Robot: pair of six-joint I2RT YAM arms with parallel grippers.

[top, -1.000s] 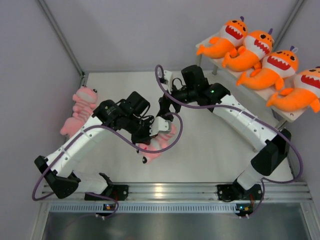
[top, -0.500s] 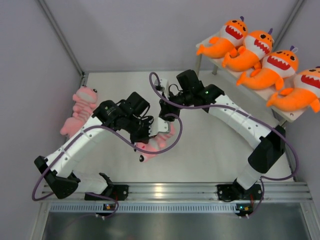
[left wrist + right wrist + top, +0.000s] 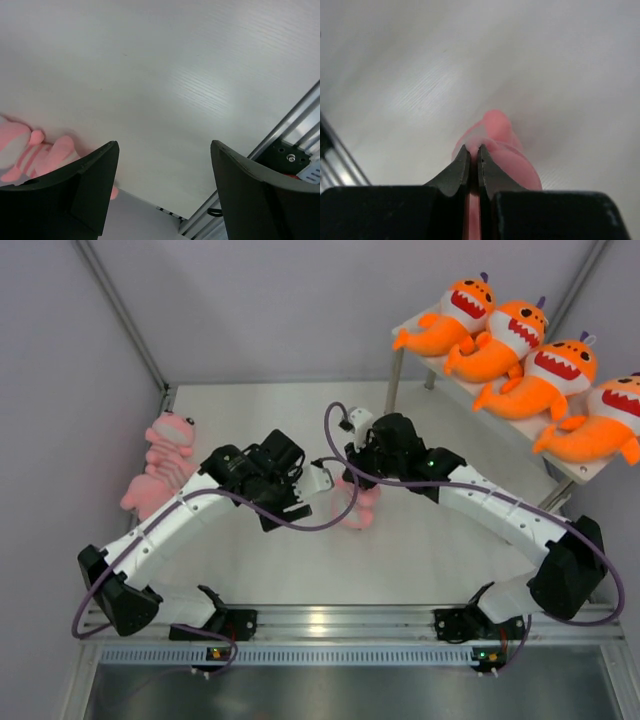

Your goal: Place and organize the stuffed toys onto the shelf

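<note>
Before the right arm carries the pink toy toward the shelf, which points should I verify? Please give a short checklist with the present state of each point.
1. Right gripper shut on the pink plush: ok.
2. Left gripper open, holding nothing: ok.
3. Hold is firm enough to carry: cannot tell; only a thin fold sits at the tips.
4. Free place on the shelf: cannot tell; orange plush fill the top board, and the lower board is only partly in view.
5. Second pink plush lies far to the left, away from the shelf side: ok.
</note>
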